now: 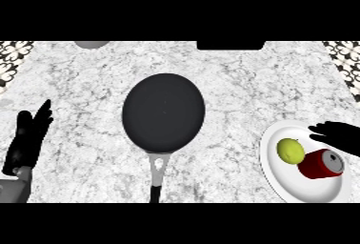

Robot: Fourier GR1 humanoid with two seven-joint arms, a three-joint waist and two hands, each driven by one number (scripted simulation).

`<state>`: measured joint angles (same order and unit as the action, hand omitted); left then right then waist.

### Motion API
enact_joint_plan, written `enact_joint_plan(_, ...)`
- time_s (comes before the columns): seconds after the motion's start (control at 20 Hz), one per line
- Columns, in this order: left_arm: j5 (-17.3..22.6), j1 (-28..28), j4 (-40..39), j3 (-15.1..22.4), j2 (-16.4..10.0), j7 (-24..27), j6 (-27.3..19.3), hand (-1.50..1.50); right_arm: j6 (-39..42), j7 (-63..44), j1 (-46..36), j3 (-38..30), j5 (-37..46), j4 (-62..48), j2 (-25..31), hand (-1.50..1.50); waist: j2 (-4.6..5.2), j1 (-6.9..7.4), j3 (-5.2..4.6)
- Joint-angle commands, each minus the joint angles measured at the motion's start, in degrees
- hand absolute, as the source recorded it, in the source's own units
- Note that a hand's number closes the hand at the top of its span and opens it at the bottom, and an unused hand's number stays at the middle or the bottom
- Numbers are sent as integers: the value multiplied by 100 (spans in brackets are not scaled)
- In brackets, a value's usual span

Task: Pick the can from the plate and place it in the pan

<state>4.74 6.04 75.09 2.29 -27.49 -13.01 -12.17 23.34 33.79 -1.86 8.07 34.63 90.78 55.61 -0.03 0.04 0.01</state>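
**Can on the plate, right hand close by**

The red metal can [322,164] lies on its side on the round white plate [309,193], at 4 o'clock from the black oval pan [163,112] on the marble tabletop [246,86]. A yellow-green lime [290,150] sits at its 10 o'clock. The right hand [345,136] hovers at the can's 1 o'clock, fingers released and spread, grasping nothing. The left hand [25,138] rests at 9 o'clock, fingers straight.

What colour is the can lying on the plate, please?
The can is red with a grey top, best seen in the head view.
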Motion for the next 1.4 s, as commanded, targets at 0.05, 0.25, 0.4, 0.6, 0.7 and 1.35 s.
enact_joint_plan(0.05,-222,288,-170,-118,171,-188,88,0,-60,174,209,-123,579,42,-263,-150,0,-35,-1)
enact_joint_plan(0.25,-326,-19,-122,-264,254,108,222,0,-73,246,6,-69,1066,-324,-651,-150,2,3,-1)
enact_joint_plan(0.4,-446,-6,52,-318,284,-116,252,0,59,487,120,-191,1227,-327,-640,-150,0,-6,0)
enact_joint_plan(0.6,-416,238,-134,-597,282,-159,467,0,34,511,-39,-263,1513,-426,-994,-150,3,-2,-1)
enact_joint_plan(0.7,-490,12,209,-558,357,-211,515,0,-20,598,107,-374,1602,-493,-1104,-150,0,-2,0)
enact_joint_plan(1.35,-825,181,-39,-859,571,-93,664,0,-304,607,-29,-248,2629,-1120,-1713,-150,3,-3,0)
